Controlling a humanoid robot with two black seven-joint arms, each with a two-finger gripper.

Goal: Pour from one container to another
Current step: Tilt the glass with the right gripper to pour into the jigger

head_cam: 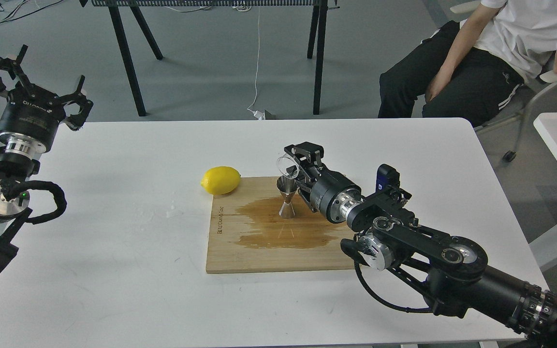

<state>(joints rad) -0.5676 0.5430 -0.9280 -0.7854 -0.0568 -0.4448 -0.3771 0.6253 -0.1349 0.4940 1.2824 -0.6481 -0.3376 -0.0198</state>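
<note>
The right gripper [299, 162] is clamped on the small clear glass cup [288, 166], holding it tipped over on its side, its round mouth facing left and just above the top of the steel jigger [286, 197]. Whether anything remains in the cup is hard to say; the glass is clear and seen small, and it looks empty.

Taking the wooden cutting board [269, 253] as the landmark: its near edge is dry and bare. Across its middle spreads a dark wet stain [278, 227]. The jigger stands upright on the far part of that stain, with the right arm crossing the board's right edge to reach it. The inside of the jigger's upper cone is hidden from this angle. A lemon [220, 180] lies at the board's far left corner, partly on the wood and partly on the white table [114, 241].

Well to the left of the board, over the table's far left corner, the left gripper [36, 77] hangs with its fingers spread wide, holding nothing. Beyond the table's far right corner, a seated person [481, 63] is cut off at the top edge.
</note>
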